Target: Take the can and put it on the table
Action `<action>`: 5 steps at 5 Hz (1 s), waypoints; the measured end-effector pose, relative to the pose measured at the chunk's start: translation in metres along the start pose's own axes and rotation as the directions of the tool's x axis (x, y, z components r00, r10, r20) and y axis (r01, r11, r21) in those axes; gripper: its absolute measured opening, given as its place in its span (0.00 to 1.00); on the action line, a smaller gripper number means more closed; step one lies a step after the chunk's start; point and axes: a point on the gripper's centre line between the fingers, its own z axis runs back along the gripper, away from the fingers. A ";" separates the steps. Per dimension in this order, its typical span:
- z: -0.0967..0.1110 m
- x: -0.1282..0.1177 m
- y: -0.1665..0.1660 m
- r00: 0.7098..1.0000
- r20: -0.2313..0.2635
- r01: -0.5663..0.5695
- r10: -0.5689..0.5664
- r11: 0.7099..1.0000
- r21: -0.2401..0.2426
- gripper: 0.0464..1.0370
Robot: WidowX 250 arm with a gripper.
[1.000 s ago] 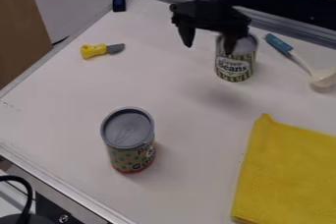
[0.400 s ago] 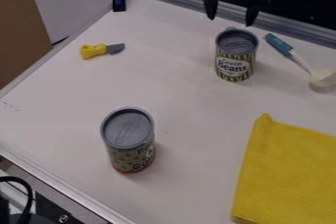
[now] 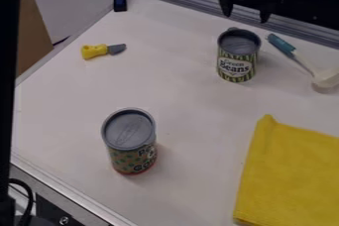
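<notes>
Hangs with the pincer (image 3: 246, 18) wide and empty, now drawn back from the green-striped can (image 3: 236, 65); leaves it upright on the tabletop (image 3: 185, 101), below and just in front of the pincer; probably completes the task, needing only further retreat.

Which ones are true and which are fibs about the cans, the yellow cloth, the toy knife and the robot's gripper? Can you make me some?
1. Both cans stand upright on the table. True.
2. The gripper is holding a can. False: the gripper is open and holds nothing.
3. The yellow cloth lies under a can. False: it lies beside the cans, with no can on it.
4. The toy knife has a yellow handle. True.
</notes>
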 end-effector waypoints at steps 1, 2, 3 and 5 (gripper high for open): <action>-0.006 0.006 -0.004 1.000 0.005 0.010 -0.010 1.000 -0.018 0.96; -0.022 0.006 -0.002 0.999 -0.040 0.018 -0.018 1.000 0.006 0.96; -0.026 0.003 -0.005 0.991 -0.093 0.093 -0.093 0.996 -0.011 0.96; -0.033 -0.028 -0.006 0.953 -0.176 0.238 -0.247 0.969 -0.071 0.96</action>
